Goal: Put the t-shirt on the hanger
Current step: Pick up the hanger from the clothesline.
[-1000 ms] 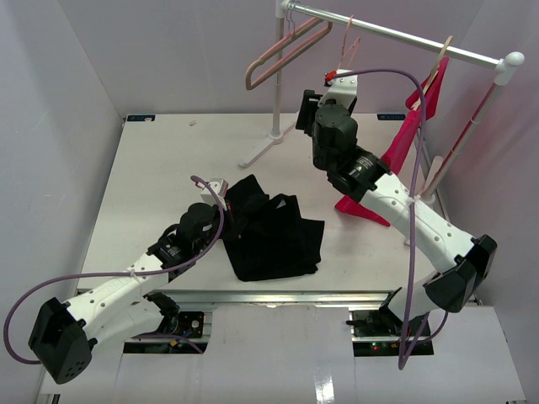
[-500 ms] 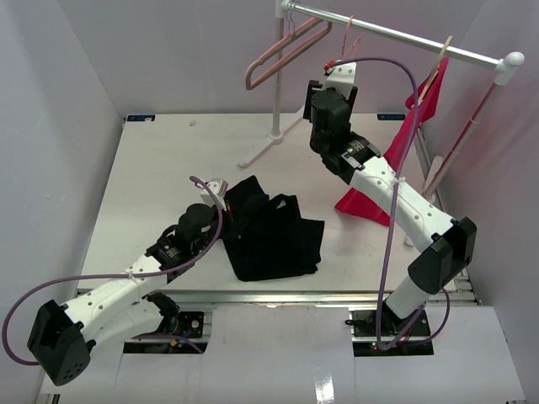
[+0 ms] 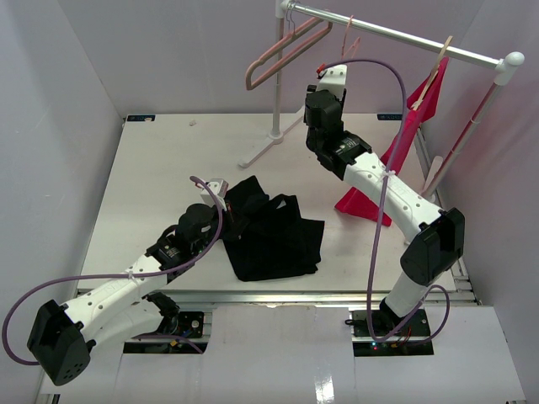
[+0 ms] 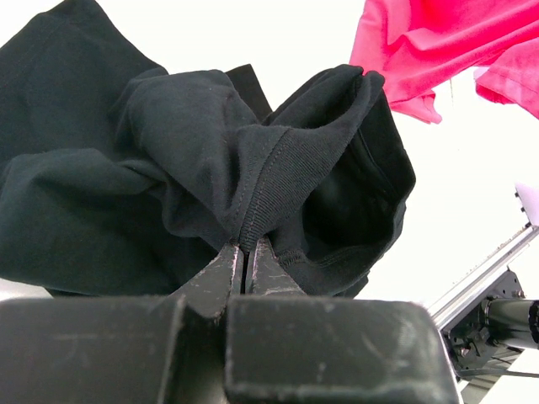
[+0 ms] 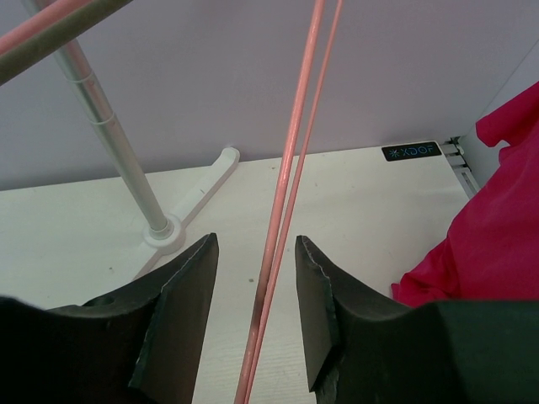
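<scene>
Though right claw (image 5: 255,239) narrowed, hanger (image 5: 287,192) untouched.

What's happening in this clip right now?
The left gripper is shut on a ribbed fold of the black t-shirt, which lies crumpled on the table. The right gripper is raised at the clothes rail, its jaws open on either side of the thin pink hanger wires, not yet gripping. The t-shirt is not on the hanger yet.
</scene>
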Controlling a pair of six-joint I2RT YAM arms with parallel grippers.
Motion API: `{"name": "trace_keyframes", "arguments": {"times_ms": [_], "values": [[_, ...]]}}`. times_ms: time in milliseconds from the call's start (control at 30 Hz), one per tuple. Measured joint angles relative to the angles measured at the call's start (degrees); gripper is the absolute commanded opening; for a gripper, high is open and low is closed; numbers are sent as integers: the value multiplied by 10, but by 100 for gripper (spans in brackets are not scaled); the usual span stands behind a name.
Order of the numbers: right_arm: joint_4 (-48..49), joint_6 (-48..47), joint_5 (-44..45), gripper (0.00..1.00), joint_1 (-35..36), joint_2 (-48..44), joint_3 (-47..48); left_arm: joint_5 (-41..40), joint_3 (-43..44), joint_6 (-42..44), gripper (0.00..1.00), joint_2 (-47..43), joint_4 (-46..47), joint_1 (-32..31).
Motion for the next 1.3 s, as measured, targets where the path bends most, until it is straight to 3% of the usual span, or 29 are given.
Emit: {"name": "trace_keyframes", "arguments": {"times_ms": [200,267,367,433,833,1067,1300], "values": [[-6,7,-3,46,-6,0,0,4,0,0,0,0,1,-3],[-14,9,-3,39,-8,2,1,5,0,0,0,-2,1,-3],[-27,12,-3,16,-11,8,5,8,0,0,0,-7,2,-3],[-33,11,-4,8,-13,13,8,9,0,0,0,-9,2,-3],[-60,-42,-23,8,-16,-13,26,11,-2,0,0,-9,6,-3],[-93,-36,-56,8,-16,-114,21,2,-2,-8,0,-7,10,-3],[-149,1,-131,8,-16,-224,-67,-7,20,-22,0,26,-13,-4]]}}
